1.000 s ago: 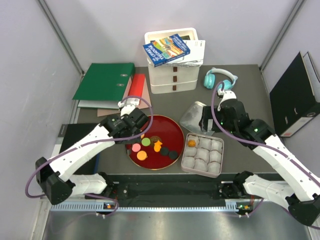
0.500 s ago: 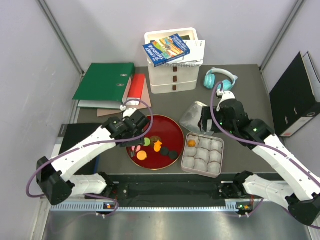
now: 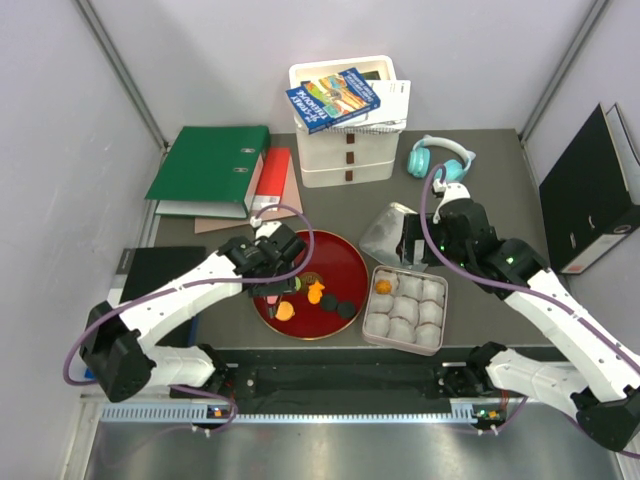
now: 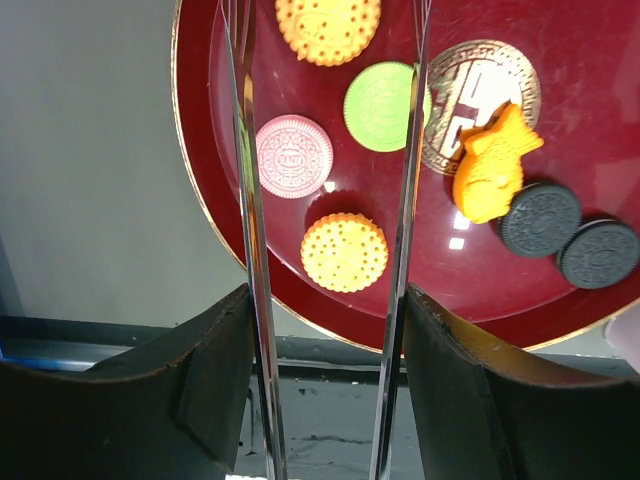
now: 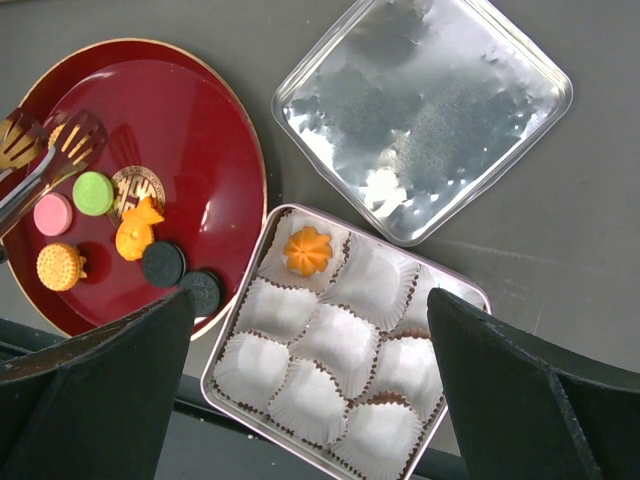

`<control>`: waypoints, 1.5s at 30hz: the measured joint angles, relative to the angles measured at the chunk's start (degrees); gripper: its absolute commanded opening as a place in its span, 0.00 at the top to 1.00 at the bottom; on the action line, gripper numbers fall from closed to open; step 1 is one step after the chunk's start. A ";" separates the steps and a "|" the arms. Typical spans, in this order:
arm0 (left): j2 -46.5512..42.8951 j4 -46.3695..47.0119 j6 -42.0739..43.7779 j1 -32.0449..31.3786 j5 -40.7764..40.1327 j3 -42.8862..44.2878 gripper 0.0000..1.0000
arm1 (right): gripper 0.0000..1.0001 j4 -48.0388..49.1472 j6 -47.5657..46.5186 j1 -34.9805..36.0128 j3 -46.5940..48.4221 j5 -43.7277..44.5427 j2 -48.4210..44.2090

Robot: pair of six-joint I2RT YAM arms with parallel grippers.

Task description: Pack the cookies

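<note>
A dark red plate (image 4: pixel 210 90) holds the loose cookies: two round orange ones (image 4: pixel 344 251), a pink one (image 4: pixel 292 155), a green one (image 4: pixel 385 105), an orange fish-shaped one (image 4: pixel 492 165) and two dark ones (image 4: pixel 540 218). My left gripper (image 4: pixel 328 340) holds metal tongs (image 4: pixel 247 200), whose open arms straddle the pink and lower orange cookies. The square tin (image 5: pixel 232 375) of white paper cups holds one orange flower cookie (image 5: pixel 306 250) in its corner cup. High over the tin, my right gripper (image 5: pixel 315 390) is open and holds nothing.
The tin's shiny lid (image 5: pixel 420 110) lies behind the tin. At the back are white drawers with books on them (image 3: pixel 345 130), teal headphones (image 3: pixel 440 155), a green binder (image 3: pixel 210 165) and a red folder (image 3: pixel 272 178). A black binder (image 3: pixel 590 190) leans at the right.
My left arm has swung right and forward, carrying the tongs over the plate's left cookies; the pink one is now partly covered in the top view. The right arm has not moved.
</note>
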 measured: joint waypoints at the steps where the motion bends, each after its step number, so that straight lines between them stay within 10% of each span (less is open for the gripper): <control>1: 0.09 0.15 0.00 0.00 0.09 -0.42 0.39 | 0.01 0.00 0.00 0.00 0.00 0.00 0.00; 20: 0.09 2.03 0.26 0.92 1.40 -3.45 0.74 | 0.01 0.04 -0.02 0.00 0.00 0.02 0.13; 33: 1.11 -2.10 7.52 0.37 2.67 15.04 0.78 | 0.01 0.35 -0.07 0.00 0.00 0.13 0.15; 45: 14.27 0.44 13.99 -13.40 11.58 26.84 0.78 | 0.01 0.24 -1.09 0.00 0.13 2.49 0.15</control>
